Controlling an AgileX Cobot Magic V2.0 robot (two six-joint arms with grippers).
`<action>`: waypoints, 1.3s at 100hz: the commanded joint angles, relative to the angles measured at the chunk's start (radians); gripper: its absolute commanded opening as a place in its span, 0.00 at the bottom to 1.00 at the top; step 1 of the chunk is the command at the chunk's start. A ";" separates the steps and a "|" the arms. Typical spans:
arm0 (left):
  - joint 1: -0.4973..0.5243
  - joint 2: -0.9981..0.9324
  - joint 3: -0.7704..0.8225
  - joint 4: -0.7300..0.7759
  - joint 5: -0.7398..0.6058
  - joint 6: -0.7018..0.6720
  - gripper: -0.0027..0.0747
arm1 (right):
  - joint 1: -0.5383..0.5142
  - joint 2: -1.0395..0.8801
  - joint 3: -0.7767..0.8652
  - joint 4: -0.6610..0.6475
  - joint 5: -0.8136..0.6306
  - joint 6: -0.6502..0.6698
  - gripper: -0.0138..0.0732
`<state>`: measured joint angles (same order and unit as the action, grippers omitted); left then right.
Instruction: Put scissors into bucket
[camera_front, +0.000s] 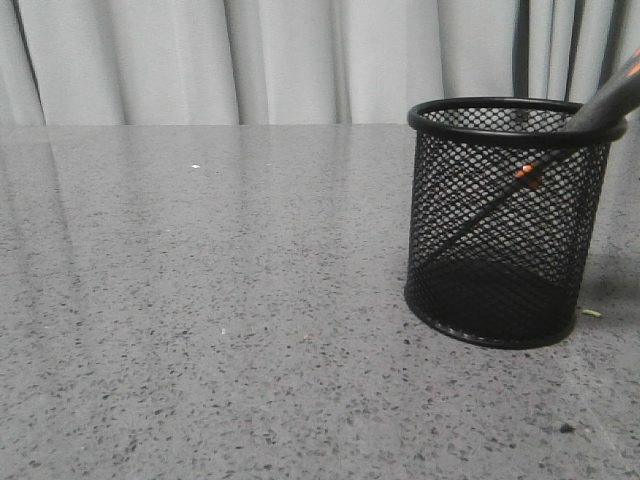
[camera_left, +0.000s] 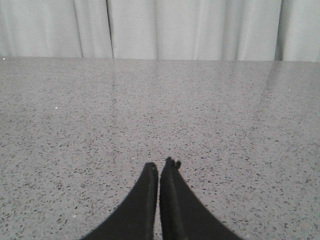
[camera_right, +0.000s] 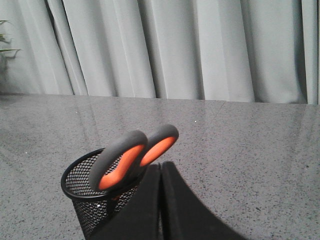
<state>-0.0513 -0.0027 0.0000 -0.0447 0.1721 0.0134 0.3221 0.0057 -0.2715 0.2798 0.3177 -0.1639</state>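
Observation:
The black wire-mesh bucket (camera_front: 480, 250) stands on the grey table at the right. The scissors (camera_front: 606, 103) stand inside it, blades down and slanted, the orange pivot showing through the mesh, the handles leaning on the rim. In the right wrist view the grey and orange handles (camera_right: 131, 157) stick out of the bucket (camera_right: 80, 192). My right gripper (camera_right: 161, 166) is shut and empty, right beside the handles and the bucket's rim. My left gripper (camera_left: 161, 165) is shut and empty over bare table, away from the bucket. Neither gripper shows in the front view.
A grey speckled table (camera_front: 200, 300) runs back to a pale curtain (camera_front: 300, 60). A small green scrap (camera_front: 592, 313) lies right of the bucket. A plant leaf (camera_right: 6, 50) shows at the edge of the right wrist view.

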 joint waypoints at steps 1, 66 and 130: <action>0.002 -0.027 0.042 -0.002 -0.079 -0.002 0.01 | -0.005 0.012 -0.024 0.001 -0.084 -0.010 0.09; 0.002 -0.027 0.042 -0.002 -0.079 -0.002 0.01 | -0.264 -0.006 0.280 -0.198 -0.318 0.036 0.09; 0.002 -0.025 0.042 -0.002 -0.079 -0.002 0.01 | -0.294 -0.039 0.291 -0.262 -0.235 0.036 0.09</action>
<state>-0.0513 -0.0027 0.0000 -0.0447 0.1702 0.0151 0.0314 -0.0103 0.0151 0.0271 0.1516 -0.1309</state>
